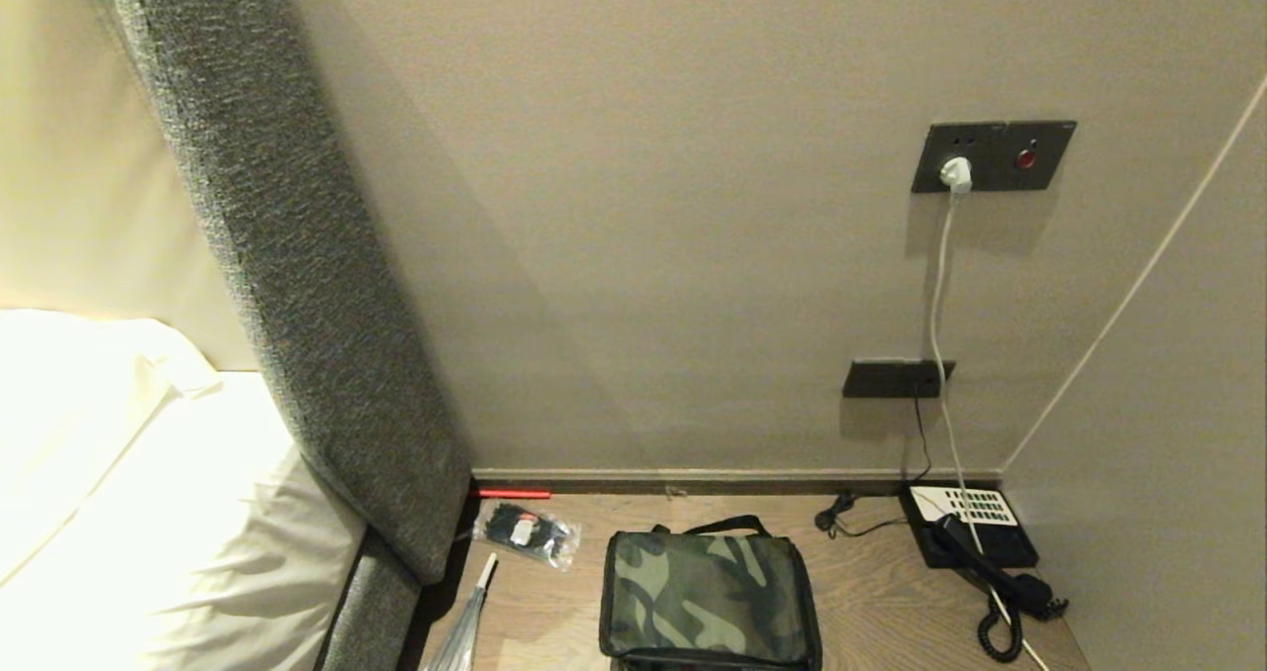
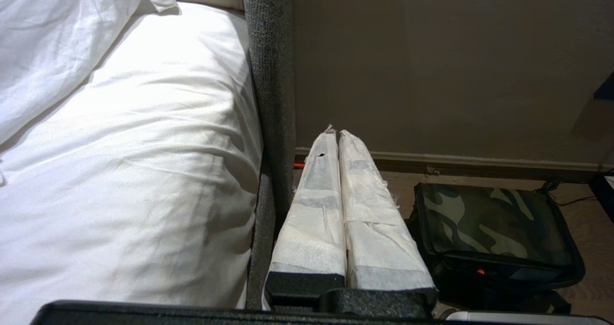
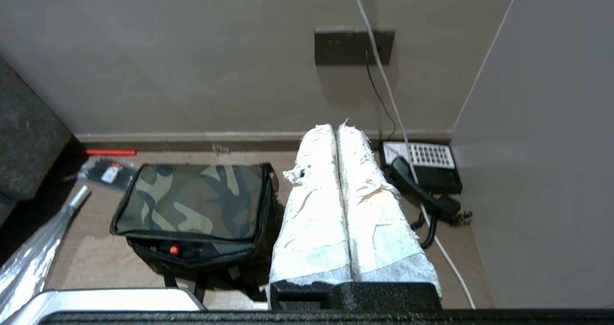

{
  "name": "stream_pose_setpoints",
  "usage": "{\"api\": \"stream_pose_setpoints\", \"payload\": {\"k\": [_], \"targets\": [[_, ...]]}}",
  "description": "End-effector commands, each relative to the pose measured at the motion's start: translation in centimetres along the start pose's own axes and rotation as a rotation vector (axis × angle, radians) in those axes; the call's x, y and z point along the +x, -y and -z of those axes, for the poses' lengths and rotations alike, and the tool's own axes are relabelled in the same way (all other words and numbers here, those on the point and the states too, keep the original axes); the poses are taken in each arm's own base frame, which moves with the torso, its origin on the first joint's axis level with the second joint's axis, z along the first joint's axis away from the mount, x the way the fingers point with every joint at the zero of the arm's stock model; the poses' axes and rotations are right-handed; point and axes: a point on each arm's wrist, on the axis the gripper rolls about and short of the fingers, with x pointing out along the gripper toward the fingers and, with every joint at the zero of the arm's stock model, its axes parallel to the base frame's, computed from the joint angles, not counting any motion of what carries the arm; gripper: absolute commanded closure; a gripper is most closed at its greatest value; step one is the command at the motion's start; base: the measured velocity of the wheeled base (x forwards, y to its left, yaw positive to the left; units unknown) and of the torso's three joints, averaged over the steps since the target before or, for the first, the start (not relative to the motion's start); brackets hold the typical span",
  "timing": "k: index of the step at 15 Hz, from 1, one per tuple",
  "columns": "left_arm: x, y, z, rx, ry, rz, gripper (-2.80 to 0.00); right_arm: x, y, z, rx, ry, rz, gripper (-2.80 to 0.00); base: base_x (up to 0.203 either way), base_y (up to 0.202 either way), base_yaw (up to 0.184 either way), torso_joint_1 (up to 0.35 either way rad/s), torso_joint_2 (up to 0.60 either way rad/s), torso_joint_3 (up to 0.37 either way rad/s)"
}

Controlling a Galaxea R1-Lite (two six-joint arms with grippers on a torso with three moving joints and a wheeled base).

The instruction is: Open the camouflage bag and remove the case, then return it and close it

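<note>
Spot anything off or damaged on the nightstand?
Phone handset lies off its cradle, across the base and onto the wood. Wrap on the right claw is frayed, with a small hole. The bag sits shut and upright; nothing spilled.

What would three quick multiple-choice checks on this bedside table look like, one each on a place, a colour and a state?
1. Where is the phone relative to the camouflage bag?
A. on the robot's right of it
B. on top of it
C. on the bed

2. What colour is the plug in the upper wall socket?
A. red
B. white
C. green

3. How is the camouflage bag's lid?
A. thrown open
B. torn off
C. down, closed

Answers: 1 A, the head view shows the phone by the right-hand wall. 2 B, a white plug with a white cord. 3 C, the lid lies flat in the right wrist view and no case shows.
</note>
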Motion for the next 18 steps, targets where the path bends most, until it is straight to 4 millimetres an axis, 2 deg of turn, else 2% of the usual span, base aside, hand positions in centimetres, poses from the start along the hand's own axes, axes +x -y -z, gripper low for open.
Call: {"api": "stream_pose_setpoints", "payload": {"k": [1,10,18], "targets": [[0.0,0.0,0.01,0.0,-0.001,0.0,0.0,0.02,0.0,0.04,0.0,-0.003,0.0,0.0,0.0,0.0,0.0,0.006,0.0,0.203],[0.0,0.0,0.0,0.003,0.0,0.0,0.0,0.02,0.0,0.02,0.001,-0.002,0.0,0.0,0.0,0.0,0.0,0.001,0.0,0.193],[0.0,0.0,0.0,0.003,0.0,0.0,0.0,0.02,0.0,-0.01,0.003,-0.003,0.0,0.0,0.0,0.0,0.0,0.0,0.0,0.02]]}}
